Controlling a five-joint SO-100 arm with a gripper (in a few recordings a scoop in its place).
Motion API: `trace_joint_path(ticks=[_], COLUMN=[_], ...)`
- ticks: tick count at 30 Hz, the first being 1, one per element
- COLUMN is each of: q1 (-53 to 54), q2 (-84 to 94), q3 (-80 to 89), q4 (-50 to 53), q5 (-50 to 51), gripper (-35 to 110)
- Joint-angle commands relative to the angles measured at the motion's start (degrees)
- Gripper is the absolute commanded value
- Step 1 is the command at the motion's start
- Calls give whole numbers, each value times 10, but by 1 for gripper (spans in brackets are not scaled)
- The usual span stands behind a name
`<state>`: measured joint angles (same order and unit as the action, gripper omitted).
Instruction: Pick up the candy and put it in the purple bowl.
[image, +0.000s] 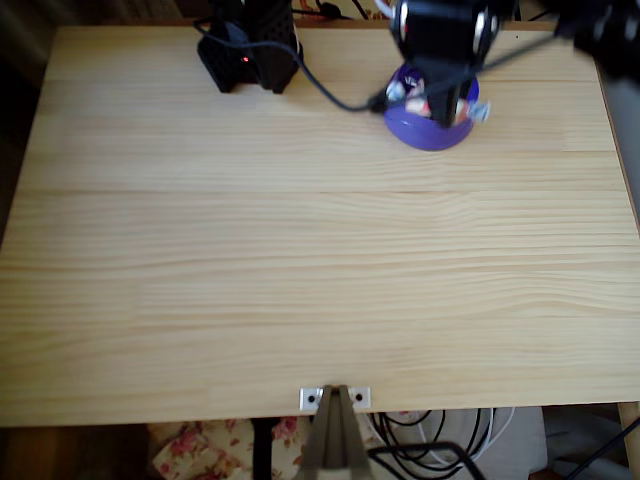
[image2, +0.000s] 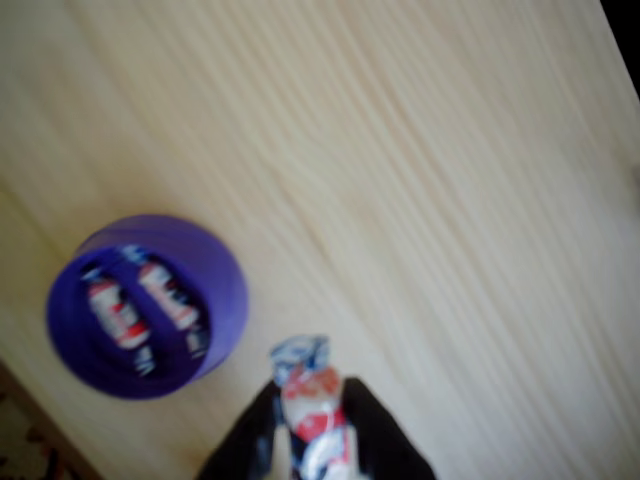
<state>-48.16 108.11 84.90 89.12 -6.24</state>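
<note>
In the wrist view my gripper (image2: 310, 405) is shut on a candy (image2: 308, 385), whose pink-red and white wrapper and twisted end stick out between the black fingers (image2: 368, 432). The purple bowl (image2: 225, 290) stands on the table to the left of the gripper, and two more wrapped candies (image2: 112, 308) lie inside it. In the overhead view the gripper (image: 445, 100) hangs over the purple bowl (image: 430, 132) at the far right of the table. Its dark body hides much of the bowl's inside, and a silvery wrapper end (image: 482, 111) shows at the bowl's right rim.
The arm's black base (image: 250, 50) stands at the far edge of the wooden table (image: 300, 260), with a black cable (image: 330, 92) running toward the bowl. A metal bracket (image: 335, 398) sits at the near edge. The table's far edge lies close to the bowl.
</note>
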Motion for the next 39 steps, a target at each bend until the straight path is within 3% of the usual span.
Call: trace_joint_path(ticks=[1, 16, 39], q1=[-38, -145, -263], q2=[120, 201, 197], q3=[39, 115, 247], q4=[-4, 6, -156], q5=[21, 65, 120], gripper=[0, 0, 0])
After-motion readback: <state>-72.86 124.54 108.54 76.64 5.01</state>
